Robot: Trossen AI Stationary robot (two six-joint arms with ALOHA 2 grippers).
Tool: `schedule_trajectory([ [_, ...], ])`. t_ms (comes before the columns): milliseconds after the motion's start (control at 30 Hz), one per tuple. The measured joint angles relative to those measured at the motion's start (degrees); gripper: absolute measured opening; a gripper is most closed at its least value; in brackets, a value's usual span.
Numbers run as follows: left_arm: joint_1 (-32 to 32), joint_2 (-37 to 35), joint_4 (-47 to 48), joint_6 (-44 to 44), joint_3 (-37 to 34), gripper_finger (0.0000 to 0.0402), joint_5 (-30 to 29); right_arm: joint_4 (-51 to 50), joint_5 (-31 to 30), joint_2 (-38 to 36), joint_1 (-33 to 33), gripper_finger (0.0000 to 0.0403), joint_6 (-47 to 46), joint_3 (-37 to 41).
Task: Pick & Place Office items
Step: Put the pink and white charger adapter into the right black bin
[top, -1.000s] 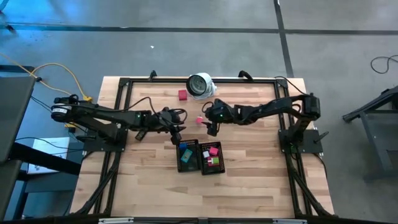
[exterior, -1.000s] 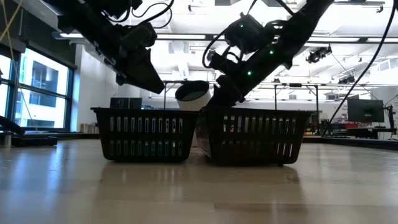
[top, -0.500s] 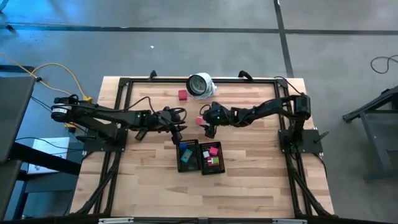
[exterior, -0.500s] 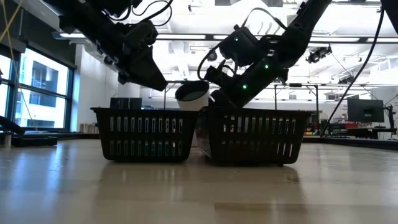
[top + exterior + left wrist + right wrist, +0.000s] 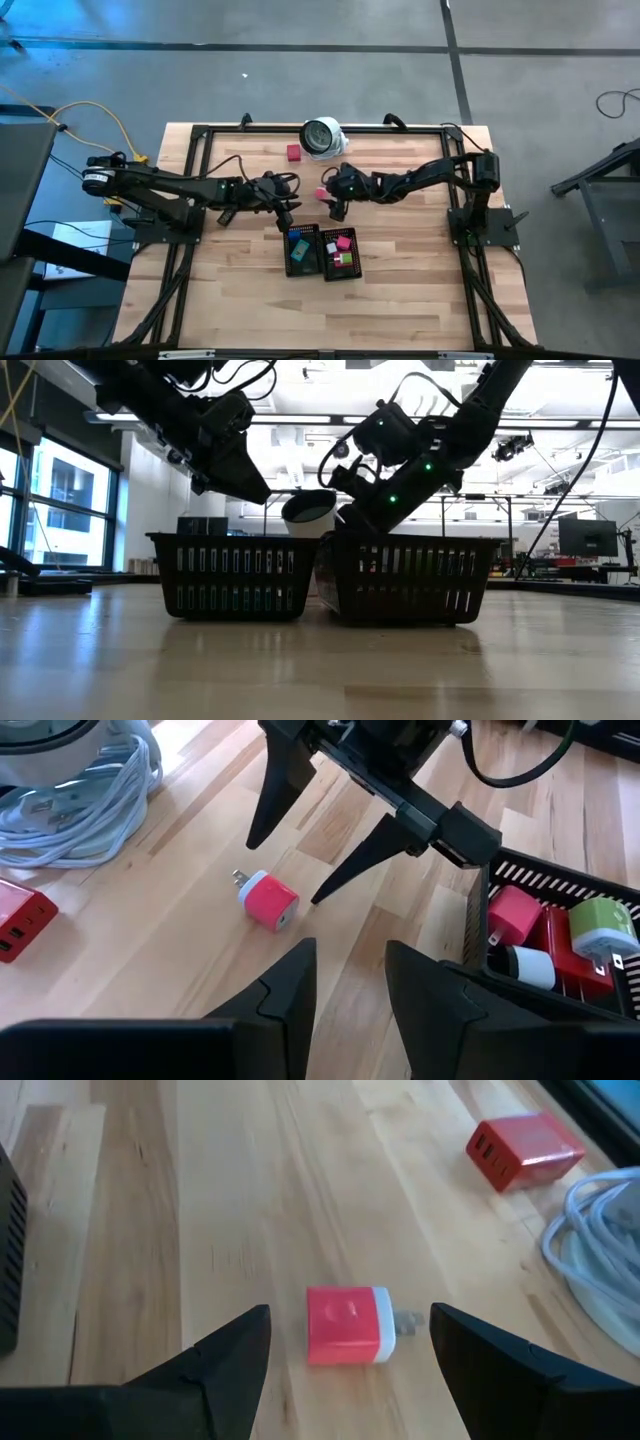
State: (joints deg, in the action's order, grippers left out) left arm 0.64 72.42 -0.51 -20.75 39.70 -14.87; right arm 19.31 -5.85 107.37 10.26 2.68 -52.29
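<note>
Right gripper (image 5: 350, 1350) stands wide open just over the pink plug (image 5: 348, 1325), one finger on each side of it and neither touching; nothing is held. That plug lies on its side on the bare wooden table (image 5: 420, 270), its metal prongs sticking out from a white end, just behind the two black trays and apart from them. Seen from the other arm, the same pink plug (image 5: 268, 902) sits below the right gripper's two spread fingers.

Left gripper (image 5: 350, 982) hovers near the left tray (image 5: 301, 250), its fingers narrow with a small gap, empty. The right tray (image 5: 560, 900) beside it holds pink, red, green and white pieces; the left tray holds blue ones.

Farther back on the table lies a red charger block (image 5: 523, 1150), next to a coil of white cable (image 5: 70, 795) at the foot of a round white-and-grey object (image 5: 322, 136).
</note>
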Motion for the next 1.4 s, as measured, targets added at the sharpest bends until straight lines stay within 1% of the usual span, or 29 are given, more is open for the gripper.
schedule_trajectory([
  [200,-0.01,0.00,0.00,0.00,0.00,0.0118,1.39,-2.40,0.03,0.20,-0.01,0.0261,-0.02,0.00],
  [333,-0.02,0.00,-0.02,0.00,0.00,0.0118,1.62,-0.12,0.90,3.01,-0.02,0.0261,-0.87,-0.08],
  [433,-0.02,0.00,-0.04,0.00,0.00,0.0118,1.64,0.30,1.35,6.44,-0.02,0.0261,-1.15,-1.83],
  [533,-0.02,0.00,-0.01,-0.04,0.00,0.0118,1.64,0.66,0.85,7.62,-0.11,0.0261,-1.05,-3.43],
  [733,-0.11,-0.02,0.24,-0.09,-0.02,0.0118,1.66,1.67,-1.43,6.81,0.02,0.0261,0.36,-4.01],
  [967,-0.11,0.00,0.33,0.12,-0.02,0.0118,1.66,1.92,-1.51,6.84,0.02,0.0257,0.58,-4.03],
  [1067,-0.11,0.00,0.48,0.15,-0.02,0.0118,1.65,1.91,-1.49,6.83,0.02,0.0242,0.59,-4.04],
  [1167,-0.11,-0.01,0.49,0.15,-0.02,0.0118,1.65,1.99,-1.49,6.82,0.02,0.0219,0.59,-4.04],
  [1267,-0.11,0.00,0.50,0.16,-0.02,0.0118,1.64,1.93,-1.49,6.82,0.02,0.0187,0.35,-4.04],
  [1400,-0.11,0.00,0.50,0.17,-0.02,0.0118,1.65,1.99,-1.49,6.80,0.02,0.0134,0.33,-4.04],
])
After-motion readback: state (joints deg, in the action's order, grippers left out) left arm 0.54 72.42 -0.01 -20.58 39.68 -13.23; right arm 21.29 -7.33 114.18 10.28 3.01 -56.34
